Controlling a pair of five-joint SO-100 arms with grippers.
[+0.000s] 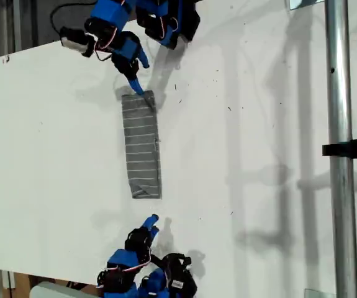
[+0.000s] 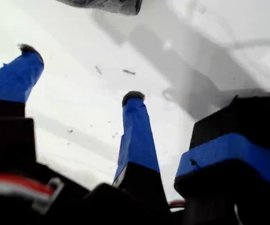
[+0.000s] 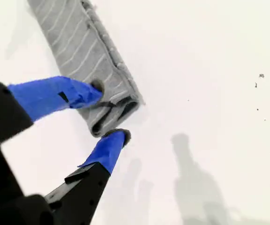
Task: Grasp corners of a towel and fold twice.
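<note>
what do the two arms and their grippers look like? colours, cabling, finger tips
Both SO-100 arms are built of bright blue printed parts joined by black servo blocks, with thin red and white wires looping along them. My first gripper has black finger bases, blue-wrapped fingers and small dark tip pads. My second gripper looks the same: blue-taped fingers on black bases, with dark tips.

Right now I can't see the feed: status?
First pincer open, off towel. Second pincer open at towel's end. Towel folded narrow. Nothing in the way.

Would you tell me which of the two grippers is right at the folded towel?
My second gripper, open, with fingertips astride the towel's end. My first gripper, also open, hangs over bare table, clear of it.
</note>
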